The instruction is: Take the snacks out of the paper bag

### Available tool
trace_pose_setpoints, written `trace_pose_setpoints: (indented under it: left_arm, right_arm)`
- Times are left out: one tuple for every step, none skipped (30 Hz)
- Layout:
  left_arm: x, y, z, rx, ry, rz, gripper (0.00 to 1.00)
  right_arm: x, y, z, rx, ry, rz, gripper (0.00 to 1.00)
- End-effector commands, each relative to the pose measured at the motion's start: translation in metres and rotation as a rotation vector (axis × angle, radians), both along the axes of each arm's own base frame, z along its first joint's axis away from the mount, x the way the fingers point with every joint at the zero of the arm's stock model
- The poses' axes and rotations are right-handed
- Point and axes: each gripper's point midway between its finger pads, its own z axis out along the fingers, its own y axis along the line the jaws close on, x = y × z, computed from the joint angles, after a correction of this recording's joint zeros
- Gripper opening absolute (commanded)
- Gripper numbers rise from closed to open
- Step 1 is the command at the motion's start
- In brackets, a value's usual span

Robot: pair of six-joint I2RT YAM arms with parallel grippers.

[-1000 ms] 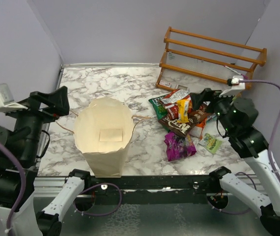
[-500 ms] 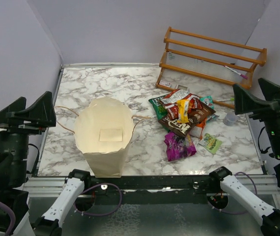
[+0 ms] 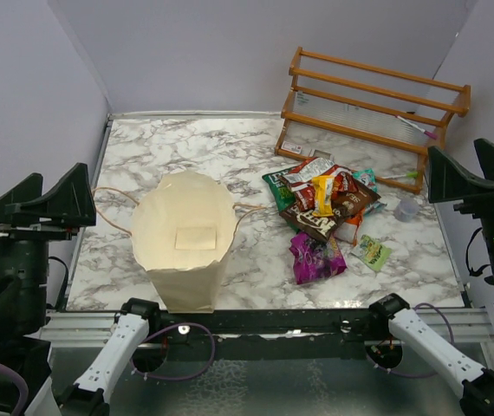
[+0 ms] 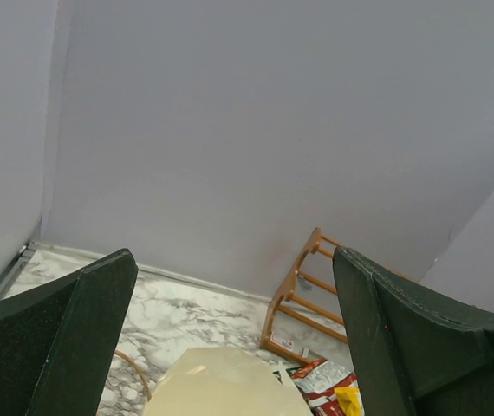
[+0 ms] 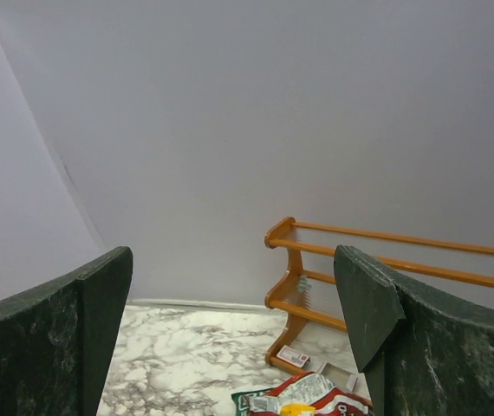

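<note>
The cream paper bag (image 3: 186, 238) stands on the marble table left of centre, a pale label on its side; its top also shows in the left wrist view (image 4: 217, 386). The snacks lie in a pile to its right: green bag (image 3: 279, 185), yellow (image 3: 323, 194), dark brown (image 3: 321, 224), magenta-purple (image 3: 315, 257), light-green (image 3: 373, 252) packets. Some also show in the right wrist view (image 5: 303, 400). My left gripper (image 3: 48, 201) is open and empty, raised at the far left. My right gripper (image 3: 477, 178) is open and empty, raised at the far right.
An orange wooden rack (image 3: 373, 100) stands at the back right, also in the right wrist view (image 5: 386, 260). A clear plastic cup (image 3: 406, 209) sits right of the pile. Grey walls enclose the table on three sides.
Both arms have pulled back from the table and risen to the sides; the right gripper has left the snack pile. The bag and snacks have not moved.
</note>
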Motion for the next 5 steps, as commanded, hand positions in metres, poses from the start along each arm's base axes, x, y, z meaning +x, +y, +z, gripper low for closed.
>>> trace_pose_setpoints:
  left_arm:
    - [0.0021, 0.0013, 0.0001, -0.005, -0.005, 0.008, 0.99]
    - [0.0028, 0.001, -0.0012, -0.005, -0.002, 0.006, 0.99]
    - [0.0037, 0.0005, -0.0026, -0.006, 0.001, 0.004, 0.99]
    - [0.0042, -0.0002, -0.0034, -0.006, 0.001, 0.001, 0.99]
    - [0.0044, -0.0005, -0.0039, -0.008, 0.001, -0.001, 0.99]
  right_arm:
    - [0.0069, -0.0054, -0.0066, 0.002, 0.038, -0.041, 0.99]
    - [0.0068, -0.0054, -0.0075, -0.002, 0.041, -0.041, 0.99]
    - [0.0083, -0.0053, -0.0079, -0.01, 0.034, -0.047, 0.99]
    - [0.0122, -0.0047, -0.0114, -0.016, 0.052, -0.053, 0.99]
    - [0.0152, -0.0039, -0.0122, -0.022, 0.068, -0.057, 0.99]
